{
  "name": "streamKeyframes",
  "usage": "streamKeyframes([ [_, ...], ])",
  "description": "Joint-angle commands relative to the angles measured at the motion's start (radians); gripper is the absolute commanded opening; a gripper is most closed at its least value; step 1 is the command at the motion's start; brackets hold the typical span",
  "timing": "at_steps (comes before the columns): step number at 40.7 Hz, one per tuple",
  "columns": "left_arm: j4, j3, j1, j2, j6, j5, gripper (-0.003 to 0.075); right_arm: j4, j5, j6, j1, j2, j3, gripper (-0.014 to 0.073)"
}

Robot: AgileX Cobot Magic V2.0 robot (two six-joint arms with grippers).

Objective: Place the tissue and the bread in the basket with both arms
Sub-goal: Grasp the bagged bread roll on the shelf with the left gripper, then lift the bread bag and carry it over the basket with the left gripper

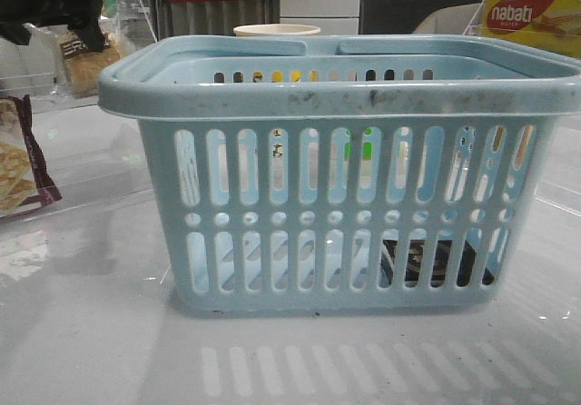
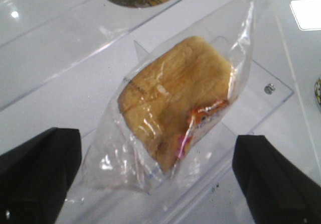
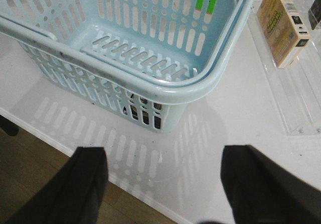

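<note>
The light blue basket [image 1: 340, 173] fills the middle of the front view and also shows as the basket [image 3: 150, 48] in the right wrist view. Through its lower slots at the right end I see the dark tissue [image 1: 427, 264] with a pale ring; it appears to lie inside, in that corner. The bread [image 2: 173, 96], golden brown in a clear bag, rests on a clear stand. My left gripper [image 2: 158, 184] is open, its fingers either side of the bag's loose end, not touching it. My right gripper [image 3: 163, 184] is open and empty above the table edge, short of the basket's corner.
A maroon-edged cracker packet [image 1: 18, 164] lies at the left. A yellow nabati box [image 1: 531, 14] stands back right, and a paper cup [image 1: 277, 31] behind the basket. A tan box [image 3: 283, 23] sits on a clear rack. The table edge [image 3: 75, 151] drops to brown floor.
</note>
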Motion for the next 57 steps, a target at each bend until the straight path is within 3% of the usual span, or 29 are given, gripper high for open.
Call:
streamKeyframes([
  [1, -0.007, -0.036, -0.001, -0.033, -0.008, -0.143, 0.0654, -0.005, -0.066, -0.004, -0.002, 0.003, -0.027, 0.0579],
  [8, -0.005, -0.036, -0.001, -0.014, -0.008, -0.193, 0.0652, -0.005, -0.066, -0.004, -0.002, 0.003, -0.027, 0.0579],
  [11, -0.005, -0.036, -0.001, -0.012, -0.008, -0.198, 0.0616, -0.005, -0.066, -0.004, -0.002, 0.003, -0.027, 0.0579],
  [22, -0.002, -0.036, -0.001, -0.012, -0.006, -0.178, 0.0325, -0.005, -0.066, -0.004, -0.002, 0.003, -0.027, 0.0579],
  [34, -0.002, -0.036, -0.001, -0.041, -0.006, -0.117, 0.0135, -0.005, -0.066, -0.004, -0.002, 0.003, -0.027, 0.0579],
  [39, -0.002, -0.036, -0.001, -0.091, -0.006, -0.062, 0.0089, -0.005, -0.066, -0.004, -0.002, 0.003, -0.027, 0.0579],
  [49, -0.002, -0.036, -0.011, -0.244, 0.000, 0.024, 0.0090, -0.005, -0.066, -0.004, -0.002, 0.003, -0.027, 0.0579],
  [57, 0.000, -0.036, -0.082, -0.404, 0.107, 0.139, 0.0090, -0.005, -0.066, -0.004, -0.002, 0.003, -0.027, 0.0579],
])
